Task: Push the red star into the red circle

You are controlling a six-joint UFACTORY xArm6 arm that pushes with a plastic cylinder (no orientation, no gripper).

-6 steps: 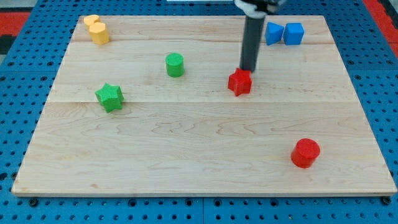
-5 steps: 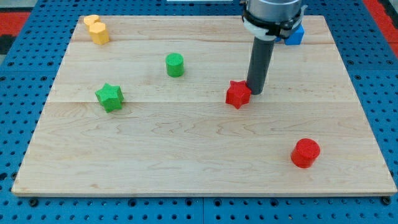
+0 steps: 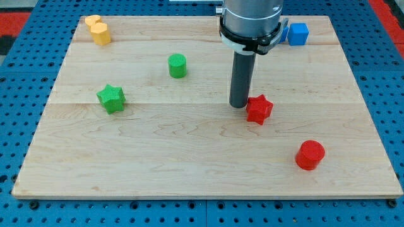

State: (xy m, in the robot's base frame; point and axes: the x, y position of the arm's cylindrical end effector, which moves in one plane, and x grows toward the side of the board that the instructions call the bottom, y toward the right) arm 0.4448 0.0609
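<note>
The red star [image 3: 259, 109] lies on the wooden board right of centre. The red circle [image 3: 310, 154] stands near the board's lower right. My tip [image 3: 238, 104] is down on the board just left of the red star, touching or almost touching its left side. The dark rod rises from there to the arm's grey body at the view's top. The star sits up and to the left of the red circle, with a gap of bare board between them.
A green cylinder [image 3: 177, 65] and a green star [image 3: 111, 98] lie on the left half. A yellow block [image 3: 98, 29] is at the top left corner. A blue cube [image 3: 298, 33] sits at the top right, right of the arm.
My tip went from the star's upper right round to its left side. The red star slid down and to the right, toward the red circle.
</note>
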